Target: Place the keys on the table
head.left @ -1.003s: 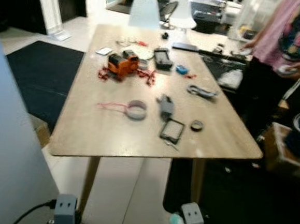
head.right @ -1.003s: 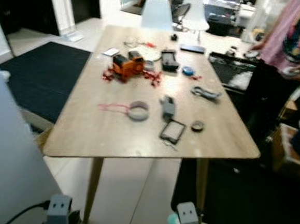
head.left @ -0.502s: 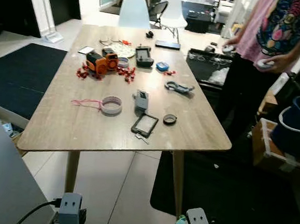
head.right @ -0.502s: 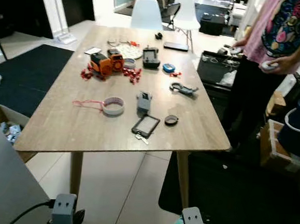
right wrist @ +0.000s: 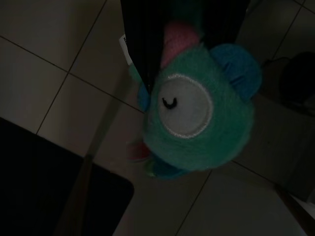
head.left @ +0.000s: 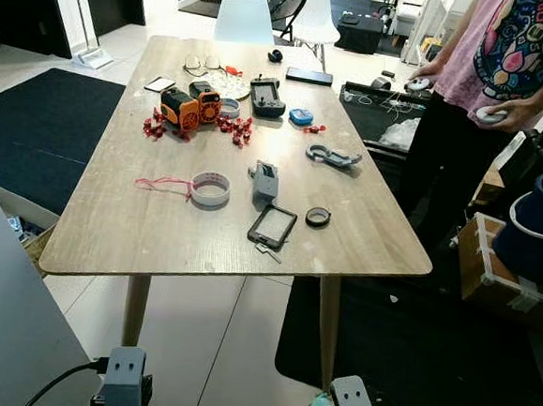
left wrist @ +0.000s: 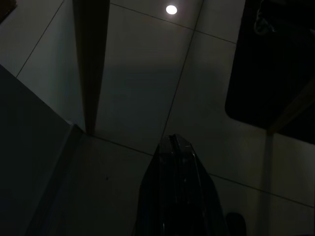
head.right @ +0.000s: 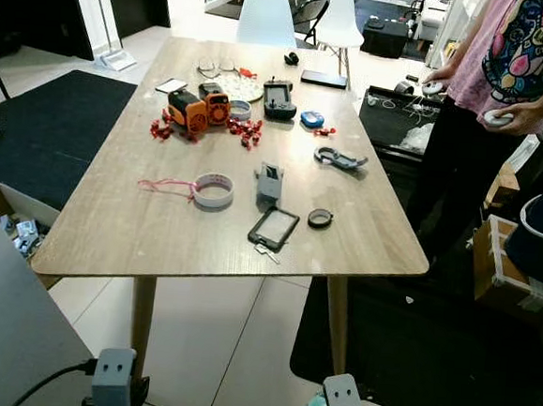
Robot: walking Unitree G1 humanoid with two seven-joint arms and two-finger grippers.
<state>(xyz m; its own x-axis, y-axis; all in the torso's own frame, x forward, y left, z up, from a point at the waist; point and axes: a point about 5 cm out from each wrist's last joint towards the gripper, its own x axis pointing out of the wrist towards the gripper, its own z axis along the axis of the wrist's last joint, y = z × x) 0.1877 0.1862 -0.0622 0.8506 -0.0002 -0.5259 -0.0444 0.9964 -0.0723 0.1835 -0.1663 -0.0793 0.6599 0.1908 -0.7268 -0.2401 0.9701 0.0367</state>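
Keys hang from the right gripper (right wrist: 162,54), low beside the robot's body; its black fingers are clamped on a teal plush keychain (right wrist: 197,115) with a white face patch, above the tiled floor (right wrist: 59,98). The metal keys themselves cannot be made out. The left gripper (left wrist: 173,147) hangs idle over the same floor, fingers pressed together and empty. Ahead stands the wooden table (head.left: 146,240), its near edge bare. Past that, toward the near right corner, lie a dark flat case (head.left: 272,226) and a small black ring (head.left: 317,216); a tape roll (head.left: 210,189) with a red string sits toward the left edge. Farther along are an orange toy (head.left: 189,105) among red bits, and more small items up to the far edge. A person (head.left: 507,80) stands at the far right side. To do this step well, the robot should probably close in on the near edge, lift the right arm clear of it, and set the keychain on the bare strip short of the case. Compared with a second ago, the view is sharper and the table sits a little farther left, so the camera has moved.
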